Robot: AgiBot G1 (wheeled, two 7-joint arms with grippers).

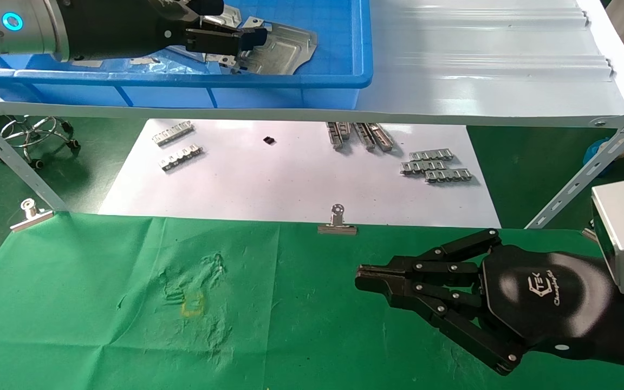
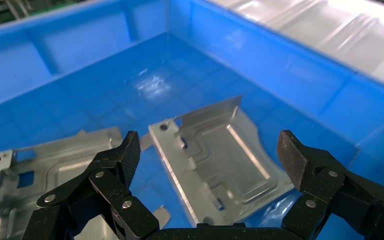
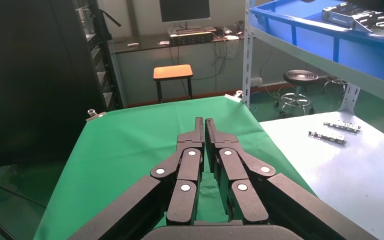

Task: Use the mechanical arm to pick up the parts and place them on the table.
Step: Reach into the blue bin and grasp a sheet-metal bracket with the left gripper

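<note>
Green table bare of plates. Blue tray on shelf above holds plates. Left gripper inside tray, fingers spread wide, gripping nothing. Target plate just ahead, between fingertips, long axis running away from gripper; second plate beside it. Right gripper far off over table, fingers pressed together, idle. Right gripper logo writing not legible.

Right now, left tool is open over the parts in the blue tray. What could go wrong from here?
1. The left tool straddles one part that lies tilted, one edge raised off the tray floor; closing may skid it rather than grip.
2. A second part lies close by the near finger; it could get nudged or pinched too.
3. The right tool, shut, sits over the table and may crowd the drop.
</note>
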